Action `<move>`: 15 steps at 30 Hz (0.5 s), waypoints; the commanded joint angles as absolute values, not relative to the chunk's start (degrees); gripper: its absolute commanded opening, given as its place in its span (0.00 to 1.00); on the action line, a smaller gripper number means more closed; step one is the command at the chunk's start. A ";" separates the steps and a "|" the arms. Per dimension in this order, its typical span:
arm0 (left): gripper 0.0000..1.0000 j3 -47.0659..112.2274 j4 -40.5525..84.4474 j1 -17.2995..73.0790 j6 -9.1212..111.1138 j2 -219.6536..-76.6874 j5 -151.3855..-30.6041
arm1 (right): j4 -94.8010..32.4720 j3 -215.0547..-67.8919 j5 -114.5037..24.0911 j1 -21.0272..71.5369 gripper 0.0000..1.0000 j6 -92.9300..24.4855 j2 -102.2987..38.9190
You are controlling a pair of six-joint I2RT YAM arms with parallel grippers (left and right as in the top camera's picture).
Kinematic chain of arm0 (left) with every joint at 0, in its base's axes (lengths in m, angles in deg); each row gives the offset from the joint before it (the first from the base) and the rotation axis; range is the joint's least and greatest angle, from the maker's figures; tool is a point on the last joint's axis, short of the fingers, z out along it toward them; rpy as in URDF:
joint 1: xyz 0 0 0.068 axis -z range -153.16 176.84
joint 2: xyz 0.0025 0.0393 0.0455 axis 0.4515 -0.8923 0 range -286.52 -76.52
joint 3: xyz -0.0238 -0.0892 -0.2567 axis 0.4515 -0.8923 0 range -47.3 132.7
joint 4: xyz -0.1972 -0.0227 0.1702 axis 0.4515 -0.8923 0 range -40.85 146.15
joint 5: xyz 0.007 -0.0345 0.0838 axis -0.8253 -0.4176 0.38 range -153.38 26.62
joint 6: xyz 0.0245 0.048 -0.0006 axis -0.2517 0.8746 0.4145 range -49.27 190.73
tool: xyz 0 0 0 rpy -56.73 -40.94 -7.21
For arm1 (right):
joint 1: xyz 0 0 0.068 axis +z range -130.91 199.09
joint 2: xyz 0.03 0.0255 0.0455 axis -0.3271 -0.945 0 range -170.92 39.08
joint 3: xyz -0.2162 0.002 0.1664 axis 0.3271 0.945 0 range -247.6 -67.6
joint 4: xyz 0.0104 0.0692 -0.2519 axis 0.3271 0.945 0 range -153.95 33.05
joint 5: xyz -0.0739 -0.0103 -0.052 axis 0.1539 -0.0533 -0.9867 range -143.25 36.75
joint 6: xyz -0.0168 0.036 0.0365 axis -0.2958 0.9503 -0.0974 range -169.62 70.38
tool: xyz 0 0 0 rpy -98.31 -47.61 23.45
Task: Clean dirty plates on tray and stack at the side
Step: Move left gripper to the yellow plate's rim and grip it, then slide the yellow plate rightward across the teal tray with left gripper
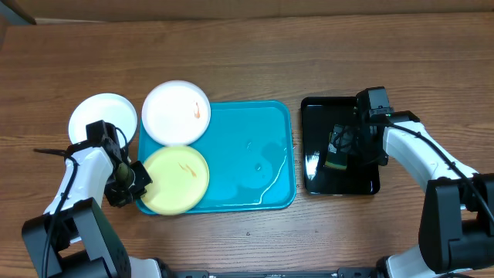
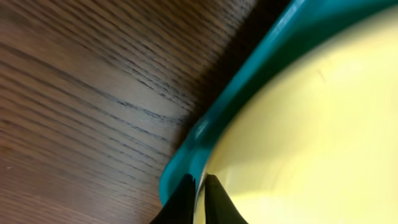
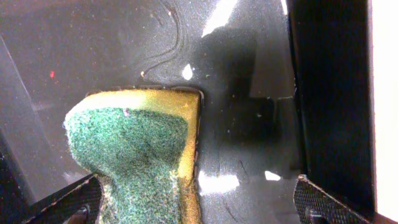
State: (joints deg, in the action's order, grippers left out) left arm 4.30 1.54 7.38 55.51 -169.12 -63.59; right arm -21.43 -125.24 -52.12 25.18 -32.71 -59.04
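- We see the pale yellow-green plate (image 1: pixel 176 179) lying on the near-left corner of the turquoise tray (image 1: pixel 255 123), its left edge over the tray's rim. A few small orange marks show near its middle.
- The left gripper (image 1: pixel 127 177) is at that plate's left edge. In the left wrist view its fingers (image 2: pixel 184 202) stand almost together, and the plate's rim runs into the thin gap between them. We read this as a pinch on the rim.
- A smeared white plate (image 1: pixel 176 113) sits at the tray's far-left corner, overhanging the rim, with an orange streak on its right side. Its near edge is just beside the yellow-green plate.
- A plain white plate (image 1: pixel 103 118) lies on the table (image 1: pixel 247 54), left of the tray and apart from it.
- The rest of the tray's floor is bare and glossy, with pale curved glints toward its right side.
- To the right of the tray, not touching it, is a glossy black tray (image 1: pixel 316 116).
- A sponge (image 3: pixel 137 155), green scrub side up with a yellow edge, rests on the black tray's floor.
- The right gripper (image 3: pixel 196 208) hangs over the black tray with its jaws spread wide. The sponge lies between them, close to one finger and well clear of the other.
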 commanded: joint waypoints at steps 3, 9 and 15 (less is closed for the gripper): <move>0.06 3.53 0.23 7.88 56.56 -169.54 -70.30 | -21.69 -125.14 -52.78 25.00 1.00 -32.52 -59.04; 0.08 3.53 -1.43 11.03 61.26 -169.51 -75.28 | -21.67 -125.14 -52.78 25.00 1.00 -32.52 -59.04; 0.16 3.53 1.33 19.00 61.50 -169.51 -77.27 | -21.67 -125.14 -52.78 25.00 1.00 -32.52 -59.04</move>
State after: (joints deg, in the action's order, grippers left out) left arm 4.06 0.12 15.40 59.62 -169.23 -74.01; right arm -21.43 -125.24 -52.12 25.18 -32.71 -59.04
